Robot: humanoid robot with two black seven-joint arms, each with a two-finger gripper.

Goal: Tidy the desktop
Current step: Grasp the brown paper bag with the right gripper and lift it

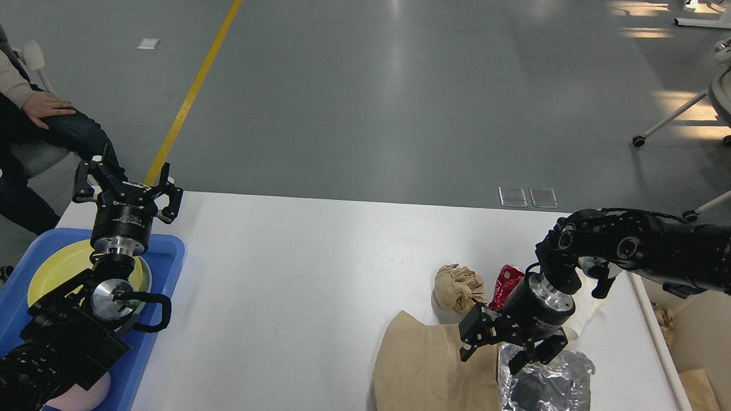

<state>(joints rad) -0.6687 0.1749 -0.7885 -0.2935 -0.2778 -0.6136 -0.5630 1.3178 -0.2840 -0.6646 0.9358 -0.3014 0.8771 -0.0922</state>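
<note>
The white desktop (302,270) fills the lower view. On its right lie a crumpled brown paper ball (458,286), a crushed red can (504,284), a flat brown paper bag (432,372) and a crinkled silver foil pouch (544,388). My right gripper (499,354) is open and points down over the upper right edge of the bag, beside the foil pouch. My left gripper (126,184) is open and empty, held up above the blue tray (163,265) at the left edge. A white paper cup is mostly hidden behind my right wrist.
The blue tray holds a yellow plate (65,268) and a pink item (91,396). A cream-white bin (695,339) with paper scraps stands at the right edge. A seated person (22,114) is at far left; an office chair (722,102) at far right.
</note>
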